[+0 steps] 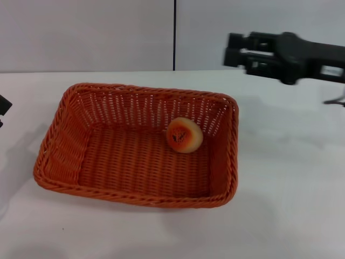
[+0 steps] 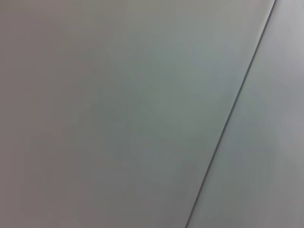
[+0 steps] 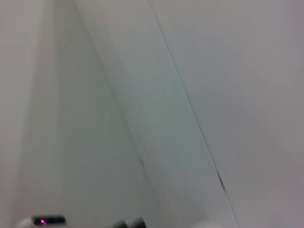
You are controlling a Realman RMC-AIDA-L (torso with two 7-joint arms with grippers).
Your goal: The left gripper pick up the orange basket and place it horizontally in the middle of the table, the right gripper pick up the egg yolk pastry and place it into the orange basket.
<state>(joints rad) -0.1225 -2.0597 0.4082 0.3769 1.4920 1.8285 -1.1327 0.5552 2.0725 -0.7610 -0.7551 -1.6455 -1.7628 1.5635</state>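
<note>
A pale grey-white wall [image 3: 228, 71] fills almost the whole right wrist view. A thin dark seam [image 3: 190, 104] crosses it on a slant, running from about 12 o'clock down toward 5 o'clock. A broader, softer band of shade [image 3: 118, 109] lies beside the seam on its 9 o'clock side, slanting the same way. At about 7 o'clock, on the frame's edge, sits a small dark strip with a magenta light [image 3: 42, 221]. Just toward 6 o'clock from it shows a blurred dark shape [image 3: 128, 223]; what it is cannot be told.
</note>
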